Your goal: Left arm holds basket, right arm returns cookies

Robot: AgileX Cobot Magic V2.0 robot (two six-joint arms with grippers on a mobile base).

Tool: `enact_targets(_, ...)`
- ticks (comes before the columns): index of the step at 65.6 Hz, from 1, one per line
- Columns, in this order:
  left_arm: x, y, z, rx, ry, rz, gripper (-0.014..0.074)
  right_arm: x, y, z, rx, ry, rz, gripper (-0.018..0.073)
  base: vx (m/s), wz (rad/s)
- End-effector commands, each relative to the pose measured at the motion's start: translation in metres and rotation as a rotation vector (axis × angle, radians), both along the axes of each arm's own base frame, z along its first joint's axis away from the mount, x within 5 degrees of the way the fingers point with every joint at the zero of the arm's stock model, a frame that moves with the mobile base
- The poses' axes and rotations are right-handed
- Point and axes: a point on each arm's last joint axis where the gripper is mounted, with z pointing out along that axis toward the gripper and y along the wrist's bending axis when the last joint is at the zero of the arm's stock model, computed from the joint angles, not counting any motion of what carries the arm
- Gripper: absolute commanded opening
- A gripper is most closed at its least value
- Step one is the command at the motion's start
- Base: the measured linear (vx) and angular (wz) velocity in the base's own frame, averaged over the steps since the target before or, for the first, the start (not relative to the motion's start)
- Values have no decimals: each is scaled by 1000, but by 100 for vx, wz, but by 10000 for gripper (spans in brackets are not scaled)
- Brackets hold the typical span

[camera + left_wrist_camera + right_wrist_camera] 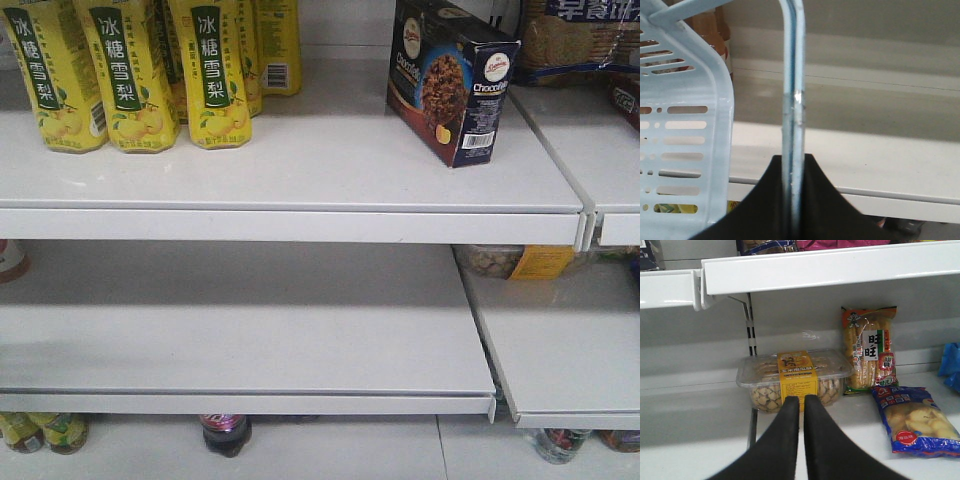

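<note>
Cookies (pixel 452 78) stand on the top shelf (pixel 300 165) at two o'clock in the front view, so we judge the return done. Our left tool (pixel 792 200) is clamped on the basket (pixel 685 125) handle. Our right tool (pixel 801 440) is closed on nothing, pointing at a clear biscuit tub (pixel 795 380). Only withdrawing seems left.
</note>
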Motion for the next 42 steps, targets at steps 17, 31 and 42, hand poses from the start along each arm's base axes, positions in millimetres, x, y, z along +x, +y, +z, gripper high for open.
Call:
enact_targets(17,0,1,20,45,-148,-1,0,0,0,1,-16,-63,-4,-6,0,0)
enact_targets(31,0,1,20,45,-148,-1,0,0,0,1,-16,-63,-4,-6,0,0)
enact_targets(42,0,1,20,45,-148,-1,0,0,0,1,-16,-63,-4,-6,0,0)
